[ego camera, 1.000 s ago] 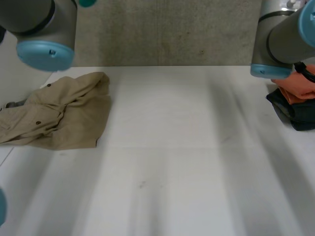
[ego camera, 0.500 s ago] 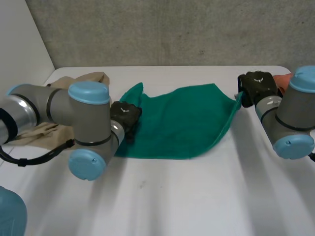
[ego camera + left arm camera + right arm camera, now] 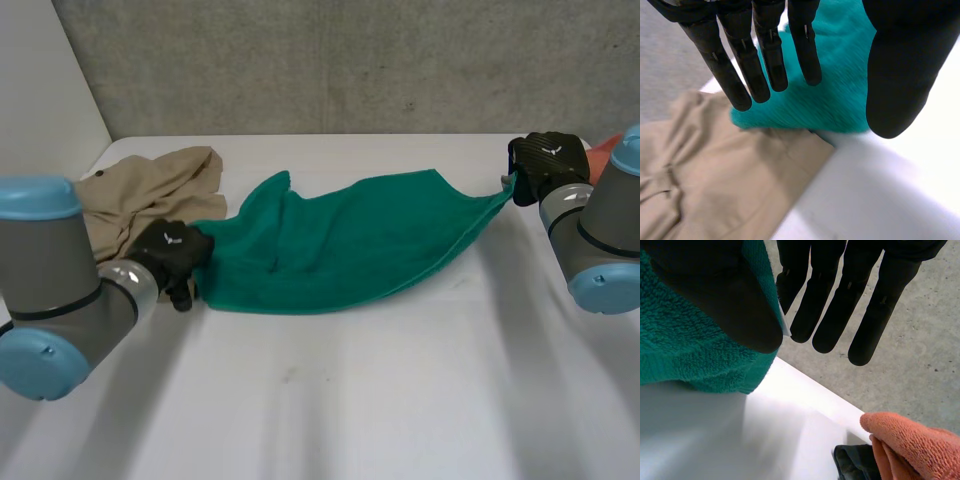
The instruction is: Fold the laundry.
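Head view, looking down on a white table [image 3: 330,400] before a grey concrete wall [image 3: 330,60]: one green terry towel [image 3: 340,250] stretches across the far half of the tabletop between the robot's two hands. Its right corner is raised off the surface at the right hand [image 3: 545,163]. Its left corner lies at the left hand [image 3: 172,252], beside one crumpled tan fabric garment [image 3: 150,185] at the table's left side. Two grey arms with light-blue caps frame the scene, one on each side. A sliver of one orange terry cloth [image 3: 603,152] peeks out just beyond the right hand.

Left wrist view supplies the grip detail the head camera leaves unclear. The left hand is released, its fingers [image 3: 765,55] straight and its thumb well apart, poised over the towel's corner where green meets the tan garment.

Right wrist view shows the right hand grasping the towel. The corner is pinched between the thumb [image 3: 725,295] and straight fingers [image 3: 815,305], and one small white label [image 3: 785,329] shows at the hem. This view also brings in one dark cloth [image 3: 852,460] touching the orange cloth, at the table's right edge.
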Available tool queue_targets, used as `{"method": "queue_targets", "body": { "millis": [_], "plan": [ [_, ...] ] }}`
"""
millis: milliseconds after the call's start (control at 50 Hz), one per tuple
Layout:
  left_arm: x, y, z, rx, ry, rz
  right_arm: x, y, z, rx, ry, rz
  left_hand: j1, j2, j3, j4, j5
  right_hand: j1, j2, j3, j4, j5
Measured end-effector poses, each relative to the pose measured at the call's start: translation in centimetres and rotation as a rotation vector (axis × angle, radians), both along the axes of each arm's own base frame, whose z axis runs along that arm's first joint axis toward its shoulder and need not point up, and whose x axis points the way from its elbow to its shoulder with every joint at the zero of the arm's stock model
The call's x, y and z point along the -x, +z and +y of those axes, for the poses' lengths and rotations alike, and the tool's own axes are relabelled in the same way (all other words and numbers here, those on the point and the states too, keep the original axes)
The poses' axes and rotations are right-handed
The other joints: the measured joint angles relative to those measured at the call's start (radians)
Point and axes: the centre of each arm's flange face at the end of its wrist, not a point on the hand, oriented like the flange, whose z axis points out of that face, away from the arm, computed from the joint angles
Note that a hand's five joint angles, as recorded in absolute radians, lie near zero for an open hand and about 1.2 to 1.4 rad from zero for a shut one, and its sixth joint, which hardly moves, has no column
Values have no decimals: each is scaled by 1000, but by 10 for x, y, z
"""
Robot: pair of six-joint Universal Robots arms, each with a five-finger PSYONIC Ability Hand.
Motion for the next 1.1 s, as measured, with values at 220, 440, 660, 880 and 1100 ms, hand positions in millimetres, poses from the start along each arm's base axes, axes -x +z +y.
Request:
{"method": "queue_targets", "body": {
  "millis": [220,440,660,880,1100],
  "plan": [
    [5,-29,-16,-47,-55,-20,-3,-2,4,-11,11,-1,-111,-104,-99,-117,-119,0,0,0,0,0],
    [26,-34,-31,1,-40,-42,-1,-6,6,-27,17,4,-122,-119,-116,-138,-141,0,0,0,0,0],
    [46,-34,-42,45,-35,-50,0,-8,7,-33,21,9,-56,-46,-47,-42,-39,0,0,0,0,0],
    [56,-38,-54,29,-19,-68,4,-9,5,-35,13,11,365,355,354,353,349,0,0,0,0,0],
    [52,-20,-59,39,22,-86,16,8,6,-39,-7,41,527,567,566,568,536,0,0,0,0,0]
  ]
}}
